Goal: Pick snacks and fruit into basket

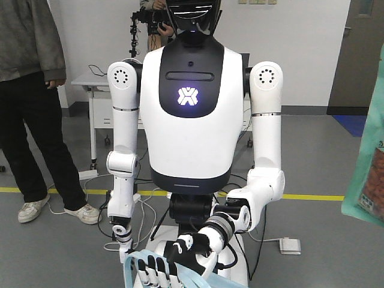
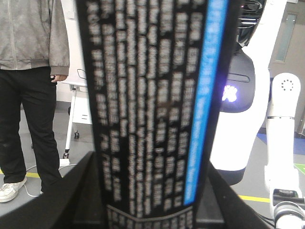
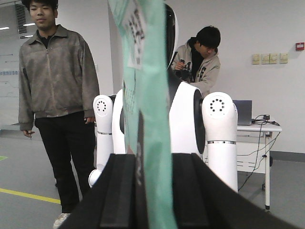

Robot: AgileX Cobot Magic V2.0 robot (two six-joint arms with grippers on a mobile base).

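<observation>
A: Black pouch (image 2: 152,109)?
B: Plastic film, slight sheen, white print. Teal-green pouch (image 3: 150,119): same kind of film, smooth, lightly creased
A: Fingers (image 3: 119,191) of the right gripper (image 3: 153,160)?
B: Matt black, plastic by the look
A: Far side?
B: Humanoid's shell (image 1: 192,144) glossy white plastic, chest panel (image 1: 207,99) gloss black. Jacket (image 3: 57,76) on the left, soft grey cloth, matt. Floor (image 1: 324,240) smooth grey, faint sheen

A flat black plastic pouch (image 2: 147,95) with white lettering and a light blue stripe stood upright, clamped between the dark fingers (image 2: 71,195) of the left end effector (image 2: 152,205). Behind it were a person in a grey jacket (image 2: 28,52) at frame left and a white humanoid robot (image 2: 240,124) at frame right.
</observation>
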